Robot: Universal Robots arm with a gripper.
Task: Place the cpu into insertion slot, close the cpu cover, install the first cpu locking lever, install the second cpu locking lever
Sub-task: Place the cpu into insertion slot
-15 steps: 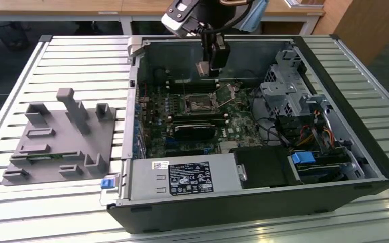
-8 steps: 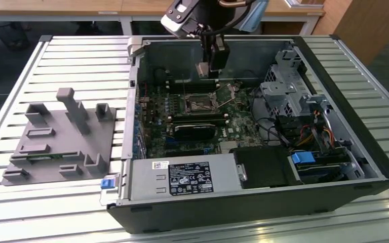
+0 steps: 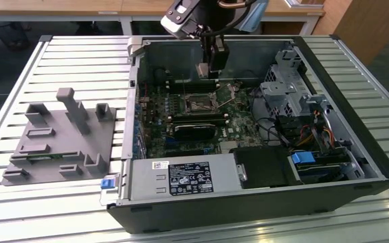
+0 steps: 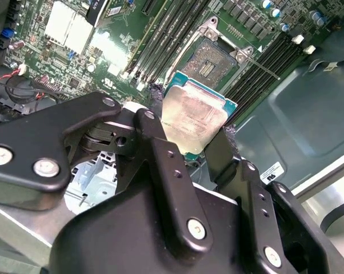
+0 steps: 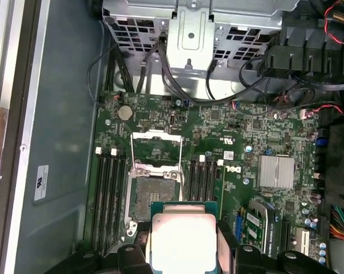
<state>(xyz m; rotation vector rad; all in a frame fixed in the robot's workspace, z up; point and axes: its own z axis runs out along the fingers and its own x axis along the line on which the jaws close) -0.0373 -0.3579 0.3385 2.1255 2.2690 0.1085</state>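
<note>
At the exterior view's left, the grey fixture tray (image 3: pixel 59 136) sits beside the open computer case (image 3: pixel 248 207); over the motherboard (image 5: pixel 218 123), the gripper (image 3: pixel 210 68) is clamped on the cpu (image 4: pixel 195 117) by two opposite edges, near the insertion slot (image 5: pixel 152 197) but not in it; the cpu cover (image 5: pixel 156 135) stands open; risk, judged: a tilted or offset chip would bend socket pins; the thin edge grip could slip.

silver-topped cpu (image 5: pixel 182 240) aloft, insertion slot (image 5: pixel 151 197) open

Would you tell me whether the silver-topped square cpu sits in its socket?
Out: the end effector grips the silver-topped cpu clear of the empty black socket.
</note>
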